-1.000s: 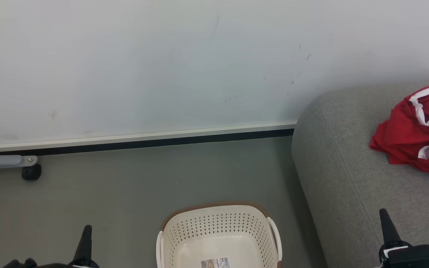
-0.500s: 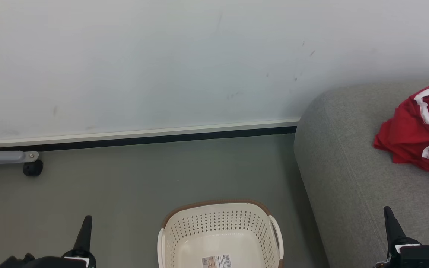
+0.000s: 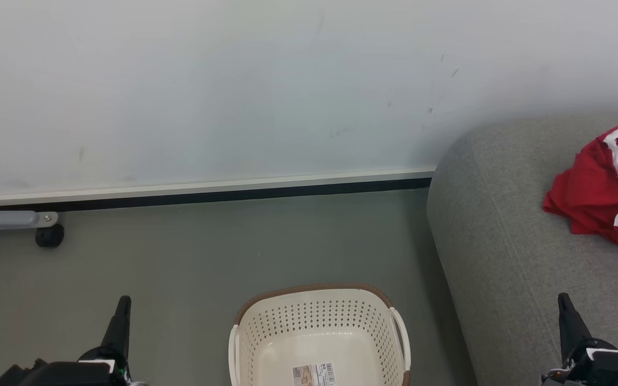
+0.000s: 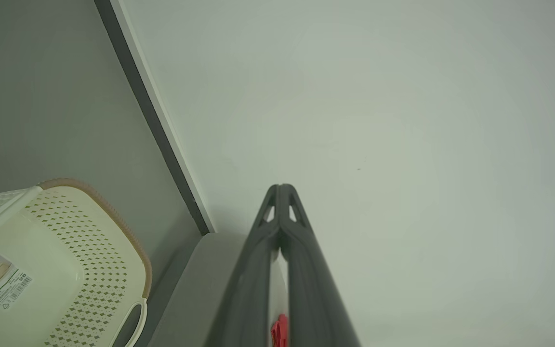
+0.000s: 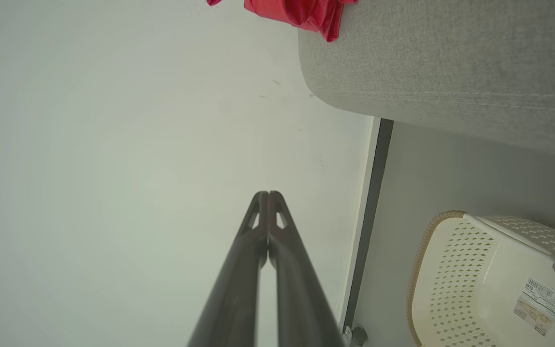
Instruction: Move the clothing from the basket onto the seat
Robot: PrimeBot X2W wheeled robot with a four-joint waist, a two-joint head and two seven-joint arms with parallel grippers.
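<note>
Red clothing lies crumpled on the grey seat at three o'clock; the cream basket at six looks empty. The left gripper and right gripper have their fingers pressed together, holding nothing. Cloth overhanging the seat's edge might slip off.

- The basket stands on the floor, before the wall and left of the seat, apart from it.
- The clothing lies on the seat, toward the right.
- A label lies on the basket's bottom.
- A wheel stands far left, beside the wall.
</note>
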